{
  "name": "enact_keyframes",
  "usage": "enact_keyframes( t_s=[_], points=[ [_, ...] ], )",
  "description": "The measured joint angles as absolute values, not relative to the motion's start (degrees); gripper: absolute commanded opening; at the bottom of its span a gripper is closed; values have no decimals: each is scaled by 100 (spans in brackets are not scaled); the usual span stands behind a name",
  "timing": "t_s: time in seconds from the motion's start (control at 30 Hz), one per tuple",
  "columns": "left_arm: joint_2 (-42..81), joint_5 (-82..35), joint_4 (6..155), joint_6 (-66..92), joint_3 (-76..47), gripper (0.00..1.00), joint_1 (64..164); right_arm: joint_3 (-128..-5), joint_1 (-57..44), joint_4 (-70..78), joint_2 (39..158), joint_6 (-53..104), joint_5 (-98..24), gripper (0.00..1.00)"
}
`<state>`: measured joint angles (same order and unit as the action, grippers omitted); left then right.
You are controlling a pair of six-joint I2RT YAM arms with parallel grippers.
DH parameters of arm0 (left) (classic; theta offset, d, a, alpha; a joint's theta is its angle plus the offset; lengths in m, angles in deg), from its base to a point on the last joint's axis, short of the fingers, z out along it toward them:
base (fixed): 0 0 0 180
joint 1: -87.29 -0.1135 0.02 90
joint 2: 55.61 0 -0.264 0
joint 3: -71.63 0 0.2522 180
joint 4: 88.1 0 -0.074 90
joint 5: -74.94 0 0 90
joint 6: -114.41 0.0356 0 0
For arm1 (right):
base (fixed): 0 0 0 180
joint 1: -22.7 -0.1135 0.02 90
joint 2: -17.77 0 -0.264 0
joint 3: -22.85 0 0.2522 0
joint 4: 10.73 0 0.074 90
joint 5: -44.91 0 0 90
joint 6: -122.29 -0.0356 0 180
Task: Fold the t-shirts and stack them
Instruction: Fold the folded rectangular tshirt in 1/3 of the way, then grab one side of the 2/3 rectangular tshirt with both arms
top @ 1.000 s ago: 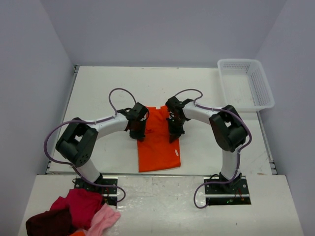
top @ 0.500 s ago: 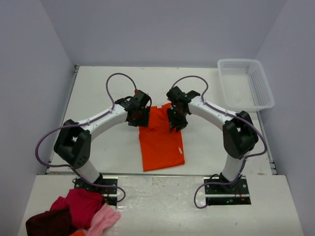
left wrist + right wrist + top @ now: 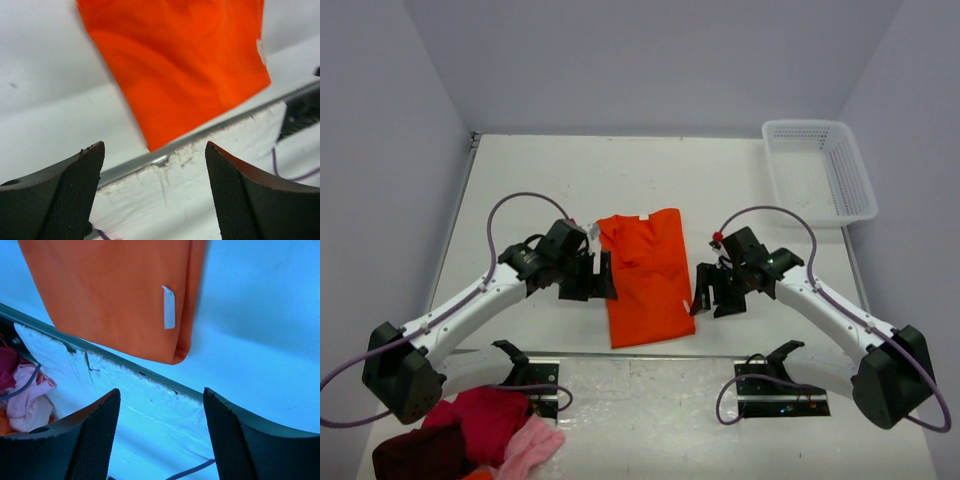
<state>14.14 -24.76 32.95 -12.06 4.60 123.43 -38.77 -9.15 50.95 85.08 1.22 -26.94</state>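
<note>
One bright orange t-shirt lies flat on the table, folded into a long strip reaching from mid-table to the near edge. My left gripper hangs open just off its left edge, touching nothing. My right gripper stands open just off its right edge, also empty. In the left wrist view the t-shirt fills the top, and the open gripper is over the table's near edge. In the right wrist view the t-shirt shows a white label near its folded corner, above the open gripper.
A white plastic basket sits at the back right corner. A heap of red, maroon and pink clothes lies on the near platform at the left, by the left arm's base; it also appears in the right wrist view as clothes.
Both grippers have opened and let go of the t-shirt. Both arms have drawn back toward the near edge and outward. The t-shirt now lies flat.
</note>
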Motion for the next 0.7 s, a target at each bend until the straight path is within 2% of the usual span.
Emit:
enact_keyframes(
  t_s=[0.13, 0.27, 0.43, 0.7],
  points=[
    [442, -3263, 3730, -1779, 1662, 82, 12343, -2727, -662, 4529, 7944, -127, -2049, 70],
    [11, -3639, 3866, -2242, 2365, 80, 12346, -1955, -598, 3987, 7708, -394, -1583, 70],
    [-74, -3796, 3947, -2412, 2505, 79, 12348, -1463, -502, 3344, 7835, -667, -1280, 70],
    [0, -3807, 3940, -2434, 2446, 79, 12348, -1472, -340, 2754, 8488, -969, -1264, 70]
  ],
)
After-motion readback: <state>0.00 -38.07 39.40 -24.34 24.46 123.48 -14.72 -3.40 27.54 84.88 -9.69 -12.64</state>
